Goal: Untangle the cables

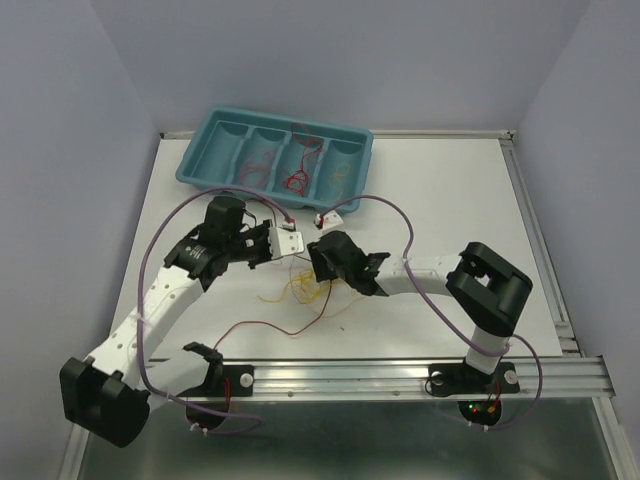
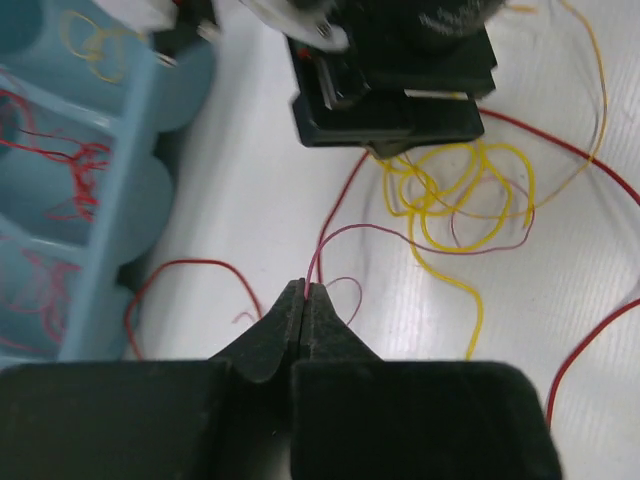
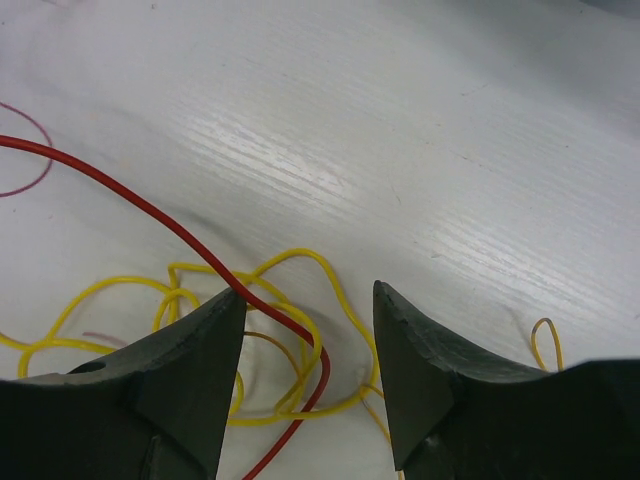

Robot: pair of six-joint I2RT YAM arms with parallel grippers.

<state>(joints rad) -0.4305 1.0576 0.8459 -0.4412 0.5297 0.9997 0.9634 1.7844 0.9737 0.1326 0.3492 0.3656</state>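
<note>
We judge the job to be about halfway done. Several cables already lie in the teal tray point(image 1: 262, 186) at the upper centre of the top view: red ones in its middle compartments, yellow in the right-hand one. Whether the left-hand compartment holds anything we cannot tell. What is left is the loose knot of cables point(image 1: 300, 288) at the centre of the frame, where yellow loops are crossed by orange, red and dark red strands that trail off toward the lower left. The left gripper point(image 2: 305, 292) is clenched on a thin red strand point(image 2: 312, 262) at the edge of that knot, just beside the tray. The right gripper point(image 3: 310, 295) stands released over the yellow loops, grasping nothing, with a red wire crossing between its jaws. The table point(image 1: 450, 200) is white with a faint wood grain. A metal rail point(image 1: 400, 372) carries the arm bases along the bottom, and plain pale lilac walls point(image 1: 300, 50) close in the sides and back.
</note>
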